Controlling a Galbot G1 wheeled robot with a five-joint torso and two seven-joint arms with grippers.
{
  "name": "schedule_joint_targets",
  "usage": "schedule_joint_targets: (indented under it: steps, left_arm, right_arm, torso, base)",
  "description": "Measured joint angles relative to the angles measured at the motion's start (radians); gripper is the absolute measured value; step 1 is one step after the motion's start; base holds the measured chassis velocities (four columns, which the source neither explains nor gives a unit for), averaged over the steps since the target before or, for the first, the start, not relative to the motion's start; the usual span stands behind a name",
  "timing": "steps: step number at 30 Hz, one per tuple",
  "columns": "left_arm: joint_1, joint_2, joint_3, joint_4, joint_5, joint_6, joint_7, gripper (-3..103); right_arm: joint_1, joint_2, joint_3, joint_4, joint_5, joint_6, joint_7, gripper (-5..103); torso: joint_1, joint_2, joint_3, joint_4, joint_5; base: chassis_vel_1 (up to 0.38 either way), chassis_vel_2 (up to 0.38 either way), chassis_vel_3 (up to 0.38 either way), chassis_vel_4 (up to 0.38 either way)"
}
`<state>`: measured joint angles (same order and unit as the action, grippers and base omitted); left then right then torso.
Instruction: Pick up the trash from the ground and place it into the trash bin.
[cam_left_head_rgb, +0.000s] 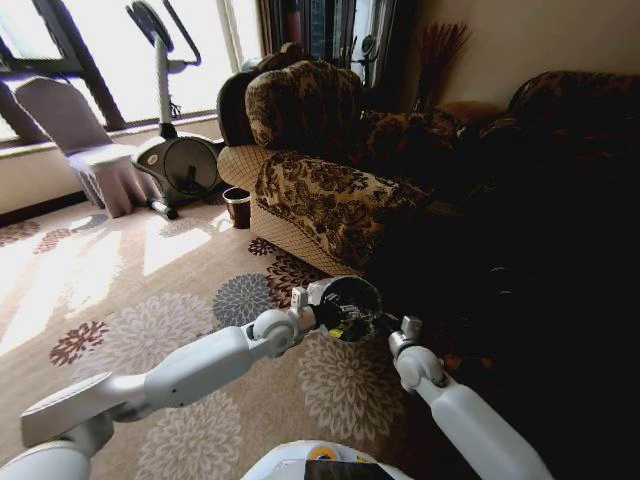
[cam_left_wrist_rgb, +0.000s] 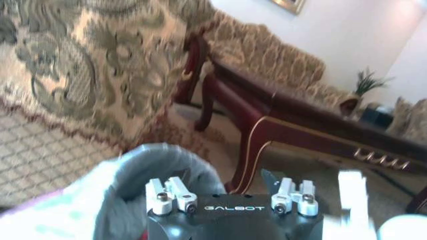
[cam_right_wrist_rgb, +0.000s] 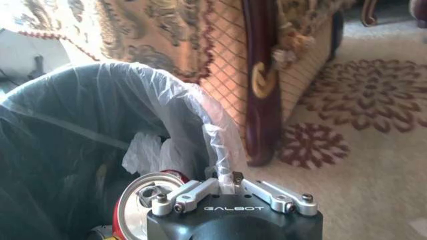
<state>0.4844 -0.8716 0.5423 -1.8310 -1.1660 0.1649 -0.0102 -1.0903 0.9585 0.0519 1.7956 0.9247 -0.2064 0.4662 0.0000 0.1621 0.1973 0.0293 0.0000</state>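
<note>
While our head camera looks down at the patterned carpet (cam_left_head_rgb: 150, 330), we see both arms reaching forward to meet at the trash bin (cam_left_head_rgb: 348, 308), which stands on the floor just before the floral armchair (cam_left_head_rgb: 320, 190).

Left side: the left gripper (cam_left_head_rgb: 305, 297) sits at the bin's near-left rim. Our left wrist view has the grey liner bag (cam_left_wrist_rgb: 157, 170) bulging just beside the gripper body, with the dark wooden desk (cam_left_wrist_rgb: 313, 125) and a sofa beyond it. From that angle the jaws look spread and hold nothing.

Right side: the right gripper (cam_left_head_rgb: 403, 330) sits at the bin's right rim. Our right wrist view adds what the head view hides: the jaws are closed narrow on a fold of the translucent liner at the rim (cam_right_wrist_rgb: 223, 177). It also looks into the bin, where a crumpled white paper wad (cam_right_wrist_rgb: 143, 152) lies against the liner and a red can (cam_right_wrist_rgb: 143, 200) rests just beside the gripper body.
</note>
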Motion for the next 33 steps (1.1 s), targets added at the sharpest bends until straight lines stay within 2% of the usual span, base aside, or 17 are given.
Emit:
schedule_joint_targets:
  steps: [1,3,5,7,11,13,15,16,17,18,20,22,23,26,29,30,33]
  left_arm:
    - [0.0,0.0,0.0,0.0,0.0,0.0,0.0,76]
    - [0.011,0.016,-0.041,-0.026,0.007,-0.002,0.044,86]
    - [0.017,0.023,-0.057,-0.032,0.013,-0.002,0.059,86]
    - [0.037,0.044,-0.115,-0.043,0.036,-0.004,0.104,97]
    - [0.063,0.06,-0.175,-0.035,0.078,-0.02,0.12,100]
    - [0.091,0.066,-0.229,-0.005,0.159,-0.037,0.098,100]
    - [0.099,0.067,-0.241,0.005,0.185,-0.041,0.09,100]
    - [0.124,0.063,-0.275,0.034,0.262,-0.055,0.06,100]
    - [0.134,0.058,-0.287,0.051,0.293,-0.06,0.039,100]
    - [0.134,0.058,-0.287,0.051,0.293,-0.06,0.039,100]
    - [0.174,0.02,-0.337,0.113,0.373,-0.075,-0.03,100]
    - [0.206,-0.001,-0.377,0.139,0.41,-0.078,-0.058,100]
    - [0.234,-0.027,-0.413,0.179,0.45,-0.083,-0.081,100]
    - [0.242,-0.064,-0.428,0.23,0.483,-0.085,-0.095,100]
    - [0.237,-0.13,-0.433,0.32,0.525,-0.097,-0.107,100]
    - [0.238,-0.173,-0.429,0.366,0.55,-0.104,-0.106,100]
    - [0.249,-0.187,-0.428,0.375,0.565,-0.105,-0.101,100]
  right_arm:
    - [0.0,0.0,0.0,0.0,0.0,0.0,0.0,0]
    - [-0.066,-0.022,0.044,0.023,0.005,-0.005,0.002,0]
    - [-0.084,-0.028,0.054,0.031,0.006,-0.008,0.003,0]
    - [-0.148,-0.046,0.094,0.069,0.017,-0.017,0.01,0]
    - [-0.223,-0.061,0.152,0.124,0.019,-0.018,0.015,0]
    - [-0.295,-0.063,0.194,0.179,-0.014,-0.006,0.017,0]
    - [-0.309,-0.063,0.198,0.185,-0.04,0.006,0.017,0]
    - [-0.35,-0.059,0.205,0.189,-0.146,0.065,0.017,0]
    - [-0.369,-0.058,0.212,0.189,-0.181,0.084,0.016,0]
    - [-0.369,-0.058,0.212,0.189,-0.181,0.084,0.016,0]
    - [-0.436,-0.053,0.227,0.207,-0.23,0.111,0.016,0]
    - [-0.466,-0.056,0.228,0.216,-0.244,0.114,0.016,0]
    - [-0.504,-0.06,0.235,0.232,-0.273,0.121,0.014,0]
    - [-0.574,-0.054,0.259,0.265,-0.321,0.14,0.009,0]
    - [-0.721,-0.02,0.316,0.345,-0.378,0.151,0.0,0]
    - [-0.797,0.019,0.344,0.407,-0.391,0.151,0.001,0]
    - [-0.826,0.036,0.361,0.427,-0.392,0.16,0.003,0]
  torso:
    - [0.0,0.0,0.0,0.0,0.0]
    - [0.0,0.0,0.0,-0.0008,0.0]
    - [0.0,0.0,0.0,-0.0011,0.0]
    - [0.0,0.0,0.0,-0.001,0.0002]
    - [0.0,0.0,0.0,-0.0003,-0.0002]
    - [0.0,0.0,0.0,-0.0005,0.0001]
    - [0.0,0.0,0.0,-0.0006,0.0001]
    - [0.0,0.0,0.0,-0.0002,0.0002]
    - [0.0,0.0,0.0,-0.0003,0.0002]
    - [0.0,0.0,0.0,-0.0003,0.0002]
    - [0.0,0.0,0.0,-0.0009,-0.0004]
    - [0.0,0.0,0.0,-0.0013,0.0001]
    - [0.0,0.0,0.0,0.0005,0.0006]
    - [0.0,0.0,0.0,0.0008,0.0001]
    - [0.0,0.0,0.0,-0.0008,-0.0005]
    - [0.0,0.0,0.0,-0.0017,0.0]
    - [0.0,0.0,0.0,-0.0006,0.0002]
  base:
    - [0.0,0.0,0.0,0.0]
    - [0.0,0.0,0.0,0.0]
    - [0.0,0.0,0.0,0.0]
    - [0.0,0.0,0.0,0.0]
    - [0.0,0.0,0.0,0.0]
    - [0.0,0.0,0.0,0.0]
    - [0.0,0.0,0.0,0.0]
    - [0.0,0.0,0.0,0.0]
    - [0.0,0.0,0.0,0.0]
    - [0.0,0.0,0.0,0.0]
    - [0.0,0.0,0.0,0.0]
    - [0.0,0.0,0.0,0.0]
    - [0.0,0.0,0.0,0.0]
    - [0.0,0.0,0.0,0.0]
    - [0.0,0.0,0.0,0.0]
    - [0.0,0.0,0.0,0.0]
    - [0.0,0.0,0.0,0.0]
